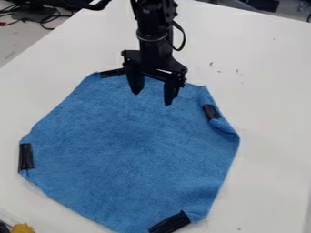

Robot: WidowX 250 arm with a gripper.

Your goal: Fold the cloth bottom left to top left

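Cloth (124, 148): reads blue all through, faintly mottled, darker in the folds near the right edge
Corner strips (26, 157): black on all four, with pale glints
Arm (155, 27): black, with greyish highlights
Gripper (152, 98): matches in black
Table (273, 136): plain white, dotted with small dark specks (238, 71)
Floor (13, 43): looks pale greyish beige
Cables (45, 20): mostly black, with a touch of red at far left
Lower left object (23, 228): shows yellow-orange
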